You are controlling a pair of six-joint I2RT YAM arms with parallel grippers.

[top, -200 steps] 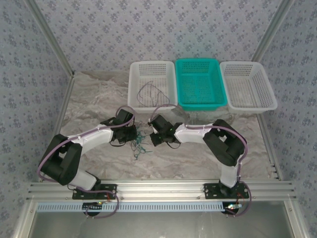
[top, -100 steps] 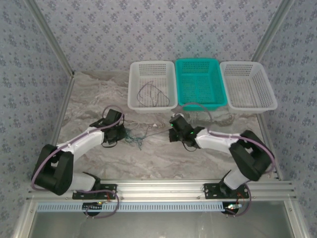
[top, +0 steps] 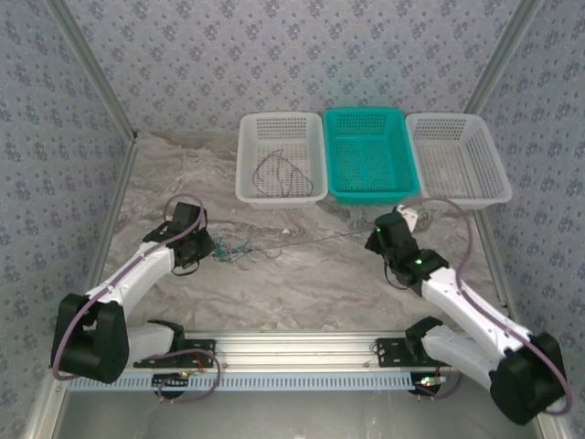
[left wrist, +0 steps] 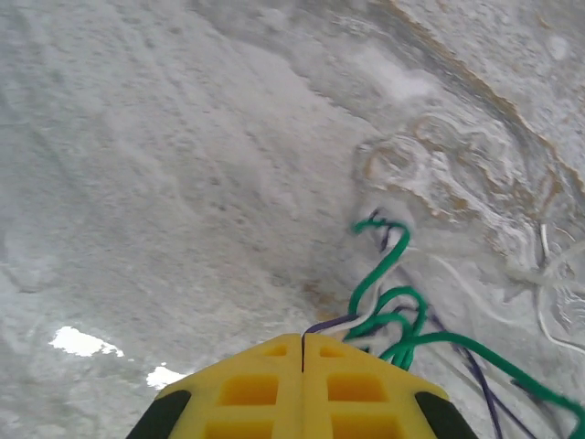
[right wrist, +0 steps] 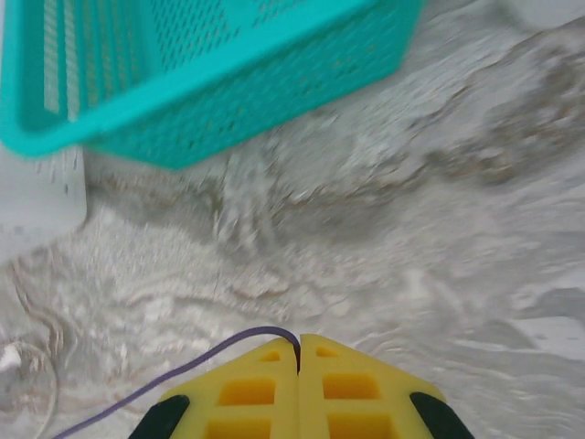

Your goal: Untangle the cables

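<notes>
2-arm spread, low over table (top: 302, 293), forearms angled outward. Top view: cables (top: 239, 255) tangled just beside L gripper (top: 208, 251), dark strand (top: 320, 240) taut across to R gripper (top: 374, 241). L wrist: fingertips pinched shut on purple wire (left wrist: 331, 323), green loops (left wrist: 378, 274) beside. R wrist: pinched shut on dark strand, teal basket (right wrist: 183, 82) ahead.

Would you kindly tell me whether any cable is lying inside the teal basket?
No, the loose dark cable lies coiled in the left white basket, next to the teal basket, whose mesh floor shows no wire.
</notes>
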